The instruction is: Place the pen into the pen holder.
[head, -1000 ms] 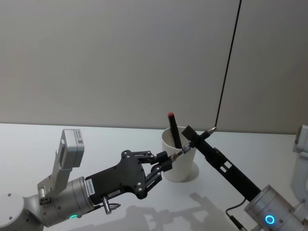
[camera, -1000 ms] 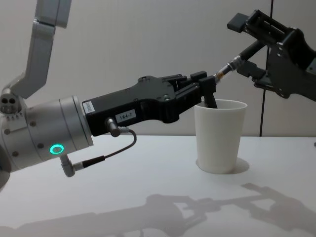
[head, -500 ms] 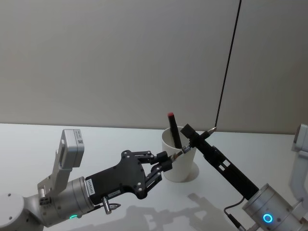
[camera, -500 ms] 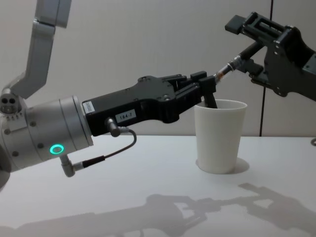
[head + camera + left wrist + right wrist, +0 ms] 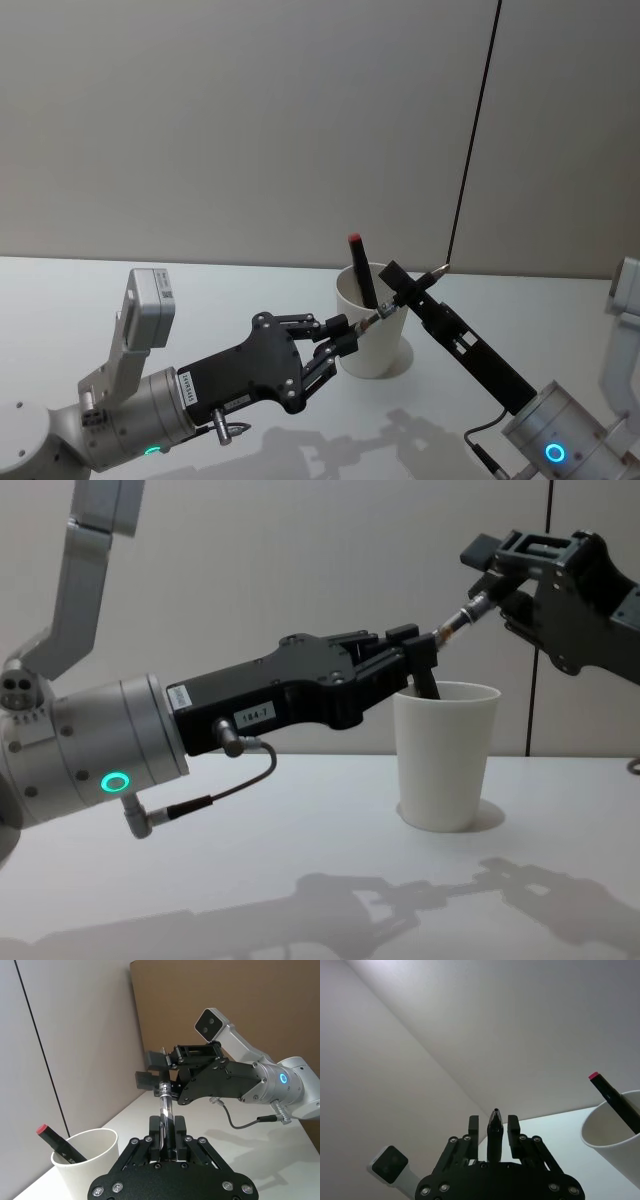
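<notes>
A plain white tapered paper cup (image 5: 372, 330), the pen holder, stood upright on the white bench (image 5: 200, 290) with a black marker with a red cap (image 5: 361, 268) leaning inside it. Above the cup's rim a slim pen with a clear barrel and dark tip (image 5: 405, 296) slanted between the two arms. The left pincer (image 5: 352, 331) was clamped on the pen's lower end. The right pincer (image 5: 392, 283) had its fingers spread, straddling the pen's upper part without touching it, the tip poking past them.
</notes>
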You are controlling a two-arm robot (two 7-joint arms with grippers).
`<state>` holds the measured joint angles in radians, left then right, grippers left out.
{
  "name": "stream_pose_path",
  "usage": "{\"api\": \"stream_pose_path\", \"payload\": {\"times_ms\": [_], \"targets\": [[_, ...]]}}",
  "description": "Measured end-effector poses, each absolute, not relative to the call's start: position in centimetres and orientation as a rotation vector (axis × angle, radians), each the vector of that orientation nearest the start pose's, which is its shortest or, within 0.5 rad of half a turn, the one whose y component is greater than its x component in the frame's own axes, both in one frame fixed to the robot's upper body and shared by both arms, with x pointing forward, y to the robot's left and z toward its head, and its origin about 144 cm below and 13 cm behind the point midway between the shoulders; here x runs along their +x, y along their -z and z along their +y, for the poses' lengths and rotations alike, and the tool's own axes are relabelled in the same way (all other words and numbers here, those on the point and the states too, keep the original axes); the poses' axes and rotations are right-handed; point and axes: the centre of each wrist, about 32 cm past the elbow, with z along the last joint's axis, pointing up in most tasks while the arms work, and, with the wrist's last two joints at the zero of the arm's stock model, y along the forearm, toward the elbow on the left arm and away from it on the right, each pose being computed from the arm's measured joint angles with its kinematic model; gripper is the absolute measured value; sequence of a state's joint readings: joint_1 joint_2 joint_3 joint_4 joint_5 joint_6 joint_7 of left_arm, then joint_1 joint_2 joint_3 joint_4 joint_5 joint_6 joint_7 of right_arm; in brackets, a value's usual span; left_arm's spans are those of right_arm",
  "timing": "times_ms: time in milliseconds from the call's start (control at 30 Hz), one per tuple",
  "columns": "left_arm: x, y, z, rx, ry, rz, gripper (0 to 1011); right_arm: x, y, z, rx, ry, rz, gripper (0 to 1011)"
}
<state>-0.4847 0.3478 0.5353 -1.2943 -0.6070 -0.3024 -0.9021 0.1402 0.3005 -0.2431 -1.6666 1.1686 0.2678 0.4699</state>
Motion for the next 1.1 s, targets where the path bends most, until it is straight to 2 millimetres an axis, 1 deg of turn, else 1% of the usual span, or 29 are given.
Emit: {"api": "stream_pose_path", "payload": {"times_ms": [33, 133, 167, 267, 600, 667, 700, 733, 833, 867, 900, 967, 1000, 1067, 1100], "targets": [[56.39, -120.09, 20.87, -0.232, -0.302, -0.229, 179, 48.47, -120.68, -22.93, 0.581, 0.612, 0.61, 327], [56.39, -120.09, 20.87, -0.232, -0.302, -0.229, 179, 48.48, -120.69, -22.92, 0.581, 0.612, 0.609, 270], [56.39, -120.09, 20.87, -0.232, -0.302, -0.229, 179, 48.48, -120.69, -22.91, 0.581, 0.612, 0.609, 214], [56.39, -120.09, 20.87, -0.232, -0.302, -0.229, 178, 48.48, -120.69, -22.9, 0.581, 0.612, 0.609, 134], [56.39, -120.09, 20.86, -0.232, -0.301, -0.229, 178, 48.48, -120.69, -22.89, 0.581, 0.613, 0.609, 129], [56.39, -120.09, 20.86, -0.232, -0.302, -0.229, 197, 48.48, -120.68, -22.9, 0.581, 0.613, 0.609, 129], [56.39, -120.09, 20.86, -0.232, -0.302, -0.229, 223, 48.48, -120.68, -22.89, 0.581, 0.613, 0.609, 129], [56.39, -120.09, 20.86, -0.232, -0.302, -0.229, 272, 48.48, -120.68, -22.89, 0.581, 0.613, 0.609, 129], [56.39, -120.09, 20.86, -0.232, -0.302, -0.229, 329, 48.48, -120.68, -22.89, 0.581, 0.613, 0.609, 129], [56.39, -120.09, 20.86, -0.232, -0.301, -0.229, 388, 48.48, -120.68, -22.89, 0.581, 0.613, 0.609, 129], [56.39, -120.09, 20.86, -0.232, -0.302, -0.229, 419, 48.48, -120.69, -22.89, 0.581, 0.613, 0.609, 129], [56.39, -120.09, 20.87, -0.232, -0.302, -0.229, 474, 48.48, -120.68, -22.89, 0.581, 0.613, 0.609, 129], [56.39, -120.09, 20.86, -0.232, -0.302, -0.229, 474, 48.48, -120.68, -22.9, 0.581, 0.613, 0.609, 129], [56.39, -120.09, 20.87, -0.232, -0.302, -0.229, 583, 48.48, -120.68, -22.9, 0.581, 0.613, 0.609, 129], [56.39, -120.09, 20.86, -0.232, -0.302, -0.229, 621, 48.48, -120.68, -22.9, 0.581, 0.613, 0.609, 129]]}}
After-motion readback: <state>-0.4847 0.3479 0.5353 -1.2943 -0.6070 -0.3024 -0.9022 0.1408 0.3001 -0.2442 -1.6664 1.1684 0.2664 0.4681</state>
